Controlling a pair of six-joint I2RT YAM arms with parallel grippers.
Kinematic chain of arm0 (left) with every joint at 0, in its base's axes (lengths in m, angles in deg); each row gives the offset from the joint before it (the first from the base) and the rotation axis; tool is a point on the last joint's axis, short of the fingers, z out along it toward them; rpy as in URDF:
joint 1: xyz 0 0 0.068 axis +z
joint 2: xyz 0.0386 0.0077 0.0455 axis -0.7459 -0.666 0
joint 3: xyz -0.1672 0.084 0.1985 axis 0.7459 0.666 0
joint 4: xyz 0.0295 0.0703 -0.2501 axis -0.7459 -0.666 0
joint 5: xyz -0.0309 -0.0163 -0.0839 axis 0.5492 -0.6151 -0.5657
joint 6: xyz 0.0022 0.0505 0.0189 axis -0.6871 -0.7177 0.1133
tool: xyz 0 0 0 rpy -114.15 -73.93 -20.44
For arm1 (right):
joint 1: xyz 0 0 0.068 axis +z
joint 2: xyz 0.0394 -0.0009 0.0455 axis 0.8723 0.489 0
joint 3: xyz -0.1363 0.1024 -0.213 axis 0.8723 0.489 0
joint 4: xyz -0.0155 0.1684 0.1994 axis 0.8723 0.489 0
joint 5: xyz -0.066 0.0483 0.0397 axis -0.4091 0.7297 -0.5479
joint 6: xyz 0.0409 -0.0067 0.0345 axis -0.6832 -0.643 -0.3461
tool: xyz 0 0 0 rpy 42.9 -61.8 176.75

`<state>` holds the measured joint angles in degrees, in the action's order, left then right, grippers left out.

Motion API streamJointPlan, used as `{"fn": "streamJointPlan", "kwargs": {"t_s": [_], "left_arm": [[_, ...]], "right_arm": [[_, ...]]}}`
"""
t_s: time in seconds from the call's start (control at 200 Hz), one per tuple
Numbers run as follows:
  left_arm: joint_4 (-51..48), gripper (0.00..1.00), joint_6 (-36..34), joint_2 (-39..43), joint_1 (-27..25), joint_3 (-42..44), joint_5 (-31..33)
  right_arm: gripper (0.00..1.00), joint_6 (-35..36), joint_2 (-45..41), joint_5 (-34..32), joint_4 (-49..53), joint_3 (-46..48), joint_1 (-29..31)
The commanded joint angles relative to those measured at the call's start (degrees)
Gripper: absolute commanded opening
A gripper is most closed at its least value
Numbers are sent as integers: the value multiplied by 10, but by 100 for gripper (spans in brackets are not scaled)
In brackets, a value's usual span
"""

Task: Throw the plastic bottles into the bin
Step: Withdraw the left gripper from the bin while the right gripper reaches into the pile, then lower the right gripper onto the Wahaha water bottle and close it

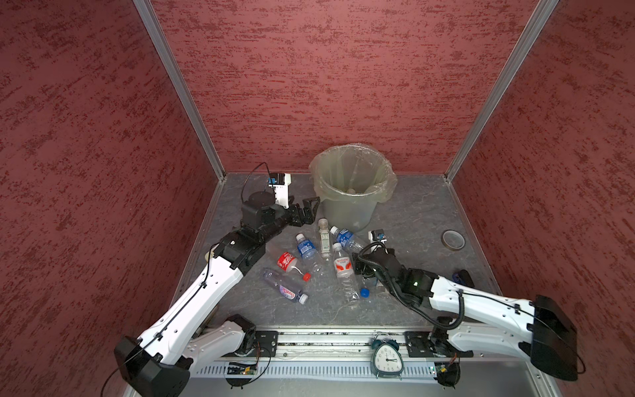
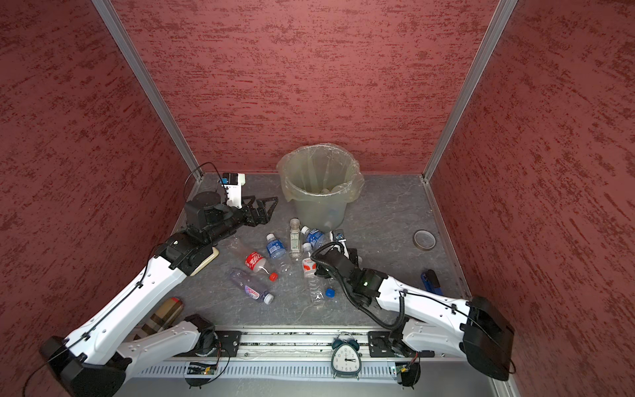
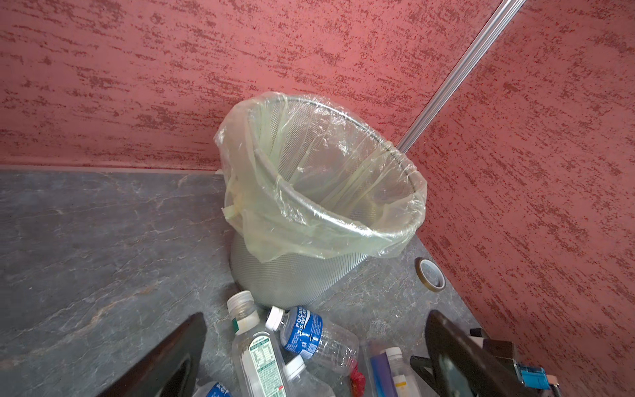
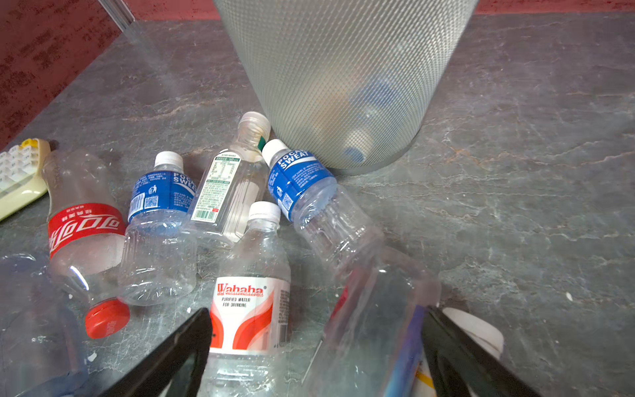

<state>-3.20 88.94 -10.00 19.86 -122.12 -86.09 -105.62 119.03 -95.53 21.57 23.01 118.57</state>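
Where bottles crowd bin, tape roll apart.

White-shelled arms have black joints, black cables and black triangular-fingered end effectors.

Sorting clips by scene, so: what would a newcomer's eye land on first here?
The bag-lined bin at the back of the table, with a litter of plastic bottles lying in front of it. The right gripper hangs open low over those bottles, the left gripper open beside the bin. A teal alarm clock stands on the front rail.
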Motion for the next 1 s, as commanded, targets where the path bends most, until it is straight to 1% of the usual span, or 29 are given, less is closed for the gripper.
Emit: {"fn": "streamJointPlan", "kwargs": {"t_s": [0.0, 0.396, 0.601, 0.651, 0.842, 0.997], "left_arm": [[-12, 99, 11, 24, 5, 33, 4], [-35, 99, 39, 104, 12, 154, 4], [-47, 99, 71, 172, 13, 228, 6], [-58, 99, 72, 183, 13, 235, 6], [-96, 99, 78, 207, 14, 249, 3], [-114, 99, 84, 231, 14, 259, 20]], "right_arm": [[96, -11, 25, -24, 10, -30, 20], [96, -9, 145, 5, 15, -96, 45], [96, -9, 177, 28, 26, -117, 46], [96, -12, 196, 31, 31, -121, 47], [96, -26, 222, 42, 33, -124, 47], [96, -51, 236, 41, 34, -124, 46]]}}
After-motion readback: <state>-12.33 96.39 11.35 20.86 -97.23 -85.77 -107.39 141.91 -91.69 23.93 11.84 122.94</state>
